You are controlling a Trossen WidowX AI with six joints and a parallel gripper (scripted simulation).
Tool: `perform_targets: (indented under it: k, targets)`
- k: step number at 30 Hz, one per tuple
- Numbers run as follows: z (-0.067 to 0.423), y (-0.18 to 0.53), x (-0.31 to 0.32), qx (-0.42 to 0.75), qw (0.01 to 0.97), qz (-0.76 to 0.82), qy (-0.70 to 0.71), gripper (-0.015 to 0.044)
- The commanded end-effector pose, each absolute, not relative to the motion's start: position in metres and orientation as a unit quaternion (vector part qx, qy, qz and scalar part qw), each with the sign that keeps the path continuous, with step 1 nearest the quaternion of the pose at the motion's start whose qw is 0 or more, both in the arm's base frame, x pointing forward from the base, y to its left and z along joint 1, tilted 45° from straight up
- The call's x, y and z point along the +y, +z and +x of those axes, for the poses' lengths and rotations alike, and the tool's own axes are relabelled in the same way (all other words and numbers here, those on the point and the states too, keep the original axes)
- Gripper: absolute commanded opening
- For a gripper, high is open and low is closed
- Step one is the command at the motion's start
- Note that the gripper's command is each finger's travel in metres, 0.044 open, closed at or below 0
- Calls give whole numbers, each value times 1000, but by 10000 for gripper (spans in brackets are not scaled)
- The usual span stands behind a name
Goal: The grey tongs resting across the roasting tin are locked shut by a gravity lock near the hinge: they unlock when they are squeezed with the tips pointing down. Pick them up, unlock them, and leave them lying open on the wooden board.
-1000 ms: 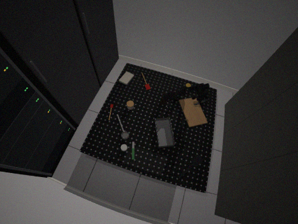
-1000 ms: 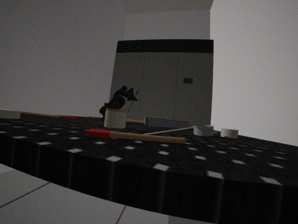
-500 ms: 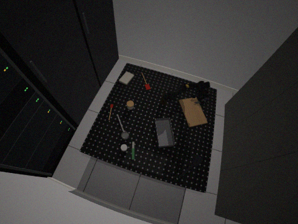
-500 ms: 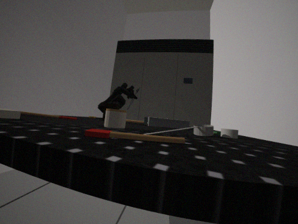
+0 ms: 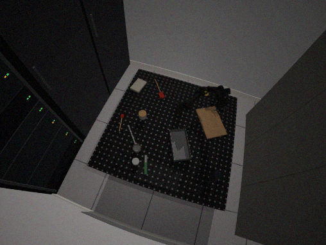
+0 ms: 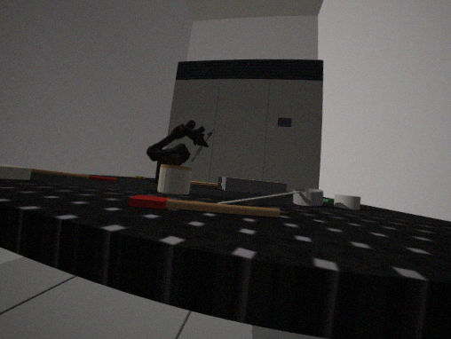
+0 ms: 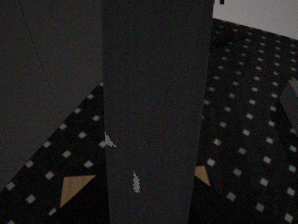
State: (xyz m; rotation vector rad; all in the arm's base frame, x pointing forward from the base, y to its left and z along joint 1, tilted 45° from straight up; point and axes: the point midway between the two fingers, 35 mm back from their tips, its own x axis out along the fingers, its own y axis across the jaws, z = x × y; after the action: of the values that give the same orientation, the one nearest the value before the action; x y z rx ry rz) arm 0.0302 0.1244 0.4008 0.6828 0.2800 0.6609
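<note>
Grey tongs point(image 6: 196, 154) point(image 7: 155, 100) hang in the air, steeply tilted in the exterior view, and fill the middle of the wrist view as a broad grey band. My gripper point(image 6: 206, 144) is shut on them, high above the table. Which end holds the tips, and whether the arms are locked or spread, cannot be told. The wooden board point(image 5: 213, 126) point(image 6: 204, 183) point(image 7: 75, 187) lies flat near the arm; the held tongs partly hide it in the wrist view. The roasting tin point(image 5: 188, 145) point(image 6: 255, 185) stands beside the board, with no tongs across it.
A round tub point(image 5: 142, 115) point(image 6: 174, 179), a ladle point(image 5: 137, 147), a white cup point(image 5: 135, 161) point(image 6: 347, 201) and a green-handled tool point(image 5: 145, 167) stand or lie beyond the tin. Two red-headed spatulas point(image 5: 162, 95) point(image 5: 122, 115) and a pale block point(image 5: 138, 85) lie farther off.
</note>
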Motion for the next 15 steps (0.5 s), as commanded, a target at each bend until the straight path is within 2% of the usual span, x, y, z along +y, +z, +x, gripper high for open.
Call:
perform_targets:
  k: [1, 15]
  targets:
    - [34, 404, 120, 152, 873, 332, 323, -150]
    - [45, 407, 114, 220, 844, 341, 351, -150]
